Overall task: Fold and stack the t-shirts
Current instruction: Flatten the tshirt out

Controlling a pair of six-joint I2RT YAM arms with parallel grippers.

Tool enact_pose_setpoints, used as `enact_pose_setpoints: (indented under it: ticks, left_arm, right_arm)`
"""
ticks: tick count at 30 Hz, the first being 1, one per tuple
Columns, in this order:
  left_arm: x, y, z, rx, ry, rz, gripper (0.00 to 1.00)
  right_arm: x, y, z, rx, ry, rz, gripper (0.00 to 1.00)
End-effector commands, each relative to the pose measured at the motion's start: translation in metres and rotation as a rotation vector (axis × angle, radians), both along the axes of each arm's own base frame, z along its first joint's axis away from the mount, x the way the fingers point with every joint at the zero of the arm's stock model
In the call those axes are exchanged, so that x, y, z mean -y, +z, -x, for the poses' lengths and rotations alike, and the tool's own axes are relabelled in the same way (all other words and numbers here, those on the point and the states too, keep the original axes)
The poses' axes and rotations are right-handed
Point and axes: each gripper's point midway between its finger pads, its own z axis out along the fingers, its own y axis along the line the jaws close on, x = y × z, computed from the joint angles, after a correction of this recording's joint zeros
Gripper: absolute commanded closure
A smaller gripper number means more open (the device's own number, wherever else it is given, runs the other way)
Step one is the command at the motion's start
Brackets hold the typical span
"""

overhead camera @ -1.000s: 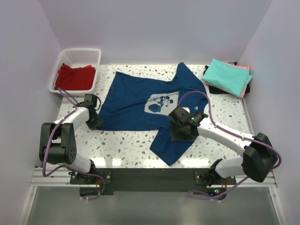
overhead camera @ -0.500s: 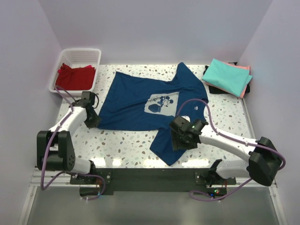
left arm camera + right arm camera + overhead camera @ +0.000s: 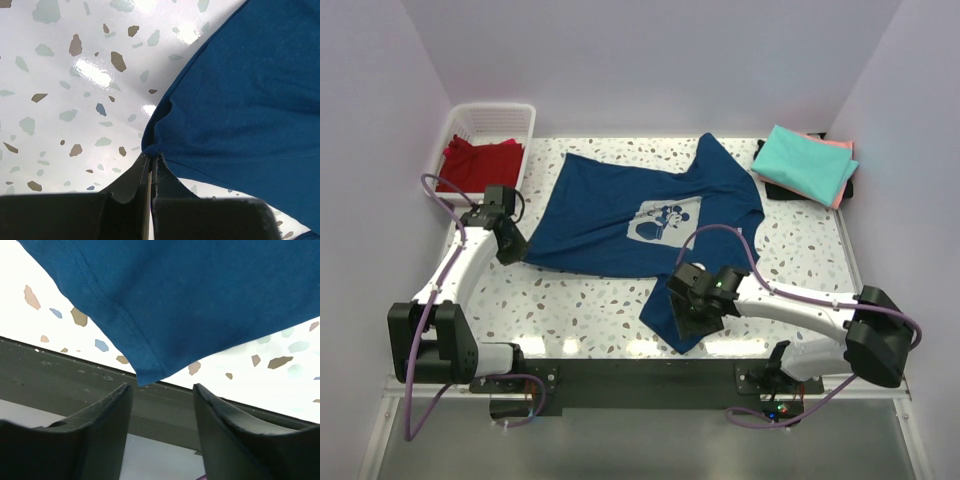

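One navy t-shirt (image 3: 610, 215) lying lengthwise left-right, hem left, left claw (image 3: 151, 160) pinching its edge, right claw (image 3: 161, 390) open

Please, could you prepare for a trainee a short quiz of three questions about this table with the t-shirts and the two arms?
1. True or false: the left tool is shut on a corner of the navy t-shirt.
2. Which colour lies on top of the folded stack at the far right of the table? A red, B teal, C navy.
3. Fill in: the red t-shirt lies in the white ____ at the far left.

Key: 1 true; 2 B; 3 basket.
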Motion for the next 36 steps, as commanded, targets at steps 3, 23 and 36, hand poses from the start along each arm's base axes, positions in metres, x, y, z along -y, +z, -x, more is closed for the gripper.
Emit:
enact_pose_setpoints:
  ticks: [3, 23, 36]
  left_arm:
    - [-0.001, 0.014, -0.005, 0.033, -0.005, -0.004, 1.00]
    - [-0.001, 0.013, -0.016, 0.037, -0.024, -0.009, 1.00]
    - [0.000, 0.011, -0.016, 0.035, -0.039, -0.008, 1.00]
  right_arm:
    - [-0.004, -0.005, 0.016, -0.054, -0.026, 0.008, 0.49]
    - [-0.009, -0.030, 0.016, -0.085, 0.001, 0.062, 0.68]
    - [-0.014, -0.041, 0.012, -0.083, 0.018, 0.064, 0.43]
